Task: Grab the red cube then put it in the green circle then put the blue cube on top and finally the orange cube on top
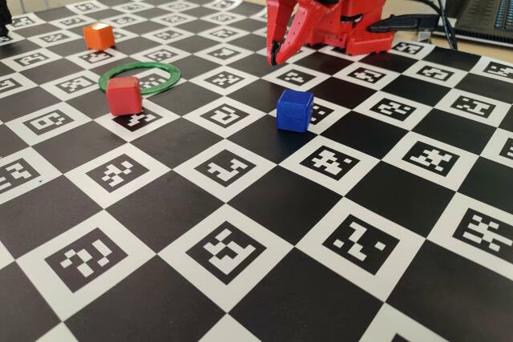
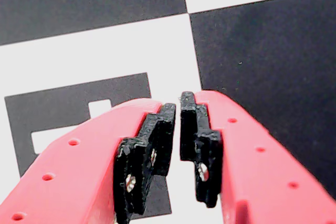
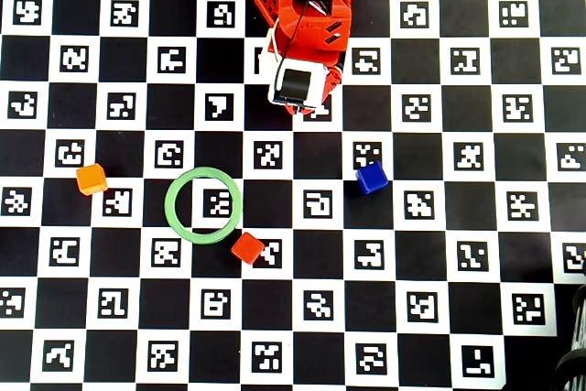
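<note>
Gripper (image 2: 179,109) jaws are sitting almost closed in the wrist view, only a thin gap, holding nothing, hovering over the checkerboard mat (image 1: 240,278). Red cube (image 1: 124,95) is resting just outside the green circle (image 1: 139,77), touching its rim, ring empty. Blue cube (image 1: 294,110) and orange cube (image 1: 98,35) are lying well apart on the mat.

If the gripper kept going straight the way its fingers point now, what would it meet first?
The gripper points down at the checkerboard mat. It would likely touch bare board near the arm's base; the wrist view shows only squares under its near-closed tips, no cube.
</note>
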Controlling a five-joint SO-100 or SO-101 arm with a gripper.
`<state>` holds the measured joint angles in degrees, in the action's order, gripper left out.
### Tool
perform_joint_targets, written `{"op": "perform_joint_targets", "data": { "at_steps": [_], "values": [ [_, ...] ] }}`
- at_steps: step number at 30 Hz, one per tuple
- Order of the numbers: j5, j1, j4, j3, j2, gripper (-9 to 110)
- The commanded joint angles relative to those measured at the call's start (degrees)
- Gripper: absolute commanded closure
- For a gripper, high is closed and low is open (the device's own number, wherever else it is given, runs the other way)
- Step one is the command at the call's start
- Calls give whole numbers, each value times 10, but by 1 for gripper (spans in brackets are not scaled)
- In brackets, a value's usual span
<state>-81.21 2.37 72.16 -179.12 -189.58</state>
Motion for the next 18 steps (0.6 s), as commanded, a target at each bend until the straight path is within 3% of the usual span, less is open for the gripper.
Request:
{"op": "perform_joint_targets", "data": {
  "at_steps": [1,8,18],
  "values": [
    [0,-8,55,-25,-29,106],
    [-2,-11,59,-18,-29,106],
    [127,-8,32,163,90,106]
  ]
}}
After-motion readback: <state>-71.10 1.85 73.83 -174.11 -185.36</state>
